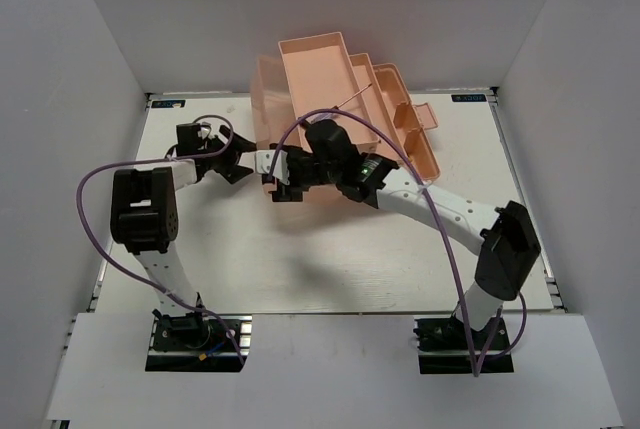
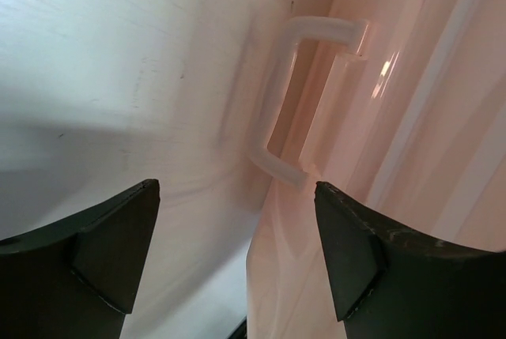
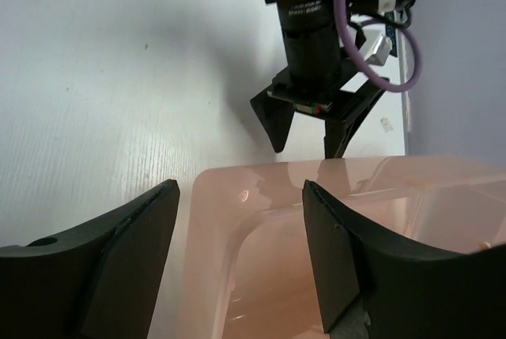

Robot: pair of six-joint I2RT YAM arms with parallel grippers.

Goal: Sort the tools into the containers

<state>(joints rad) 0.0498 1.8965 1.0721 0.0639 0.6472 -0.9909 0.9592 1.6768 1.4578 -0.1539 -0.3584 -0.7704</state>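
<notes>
The salmon-pink toolbox [image 1: 345, 99] stands open at the back centre with its trays fanned out. A thin dark shaft [image 1: 356, 97], like the long screwdriver's, lies across an upper tray; the other tools are hidden. My left gripper [image 1: 240, 161] is open and empty at the toolbox's left side. In the left wrist view it [image 2: 237, 187] is outside the pink wall [image 2: 411, 118], facing the translucent handle [image 2: 277, 110]. My right gripper [image 1: 281, 177] is open and empty over the front-left corner; the right wrist view shows it [image 3: 241, 185] above the rim [image 3: 213, 220].
The left gripper [image 3: 304, 152] shows in the right wrist view, open, just beyond the toolbox rim and facing my right gripper. The two grippers are close together. White walls enclose the white table [image 1: 330, 249]. Purple cables [image 1: 95, 184] loop off both arms.
</notes>
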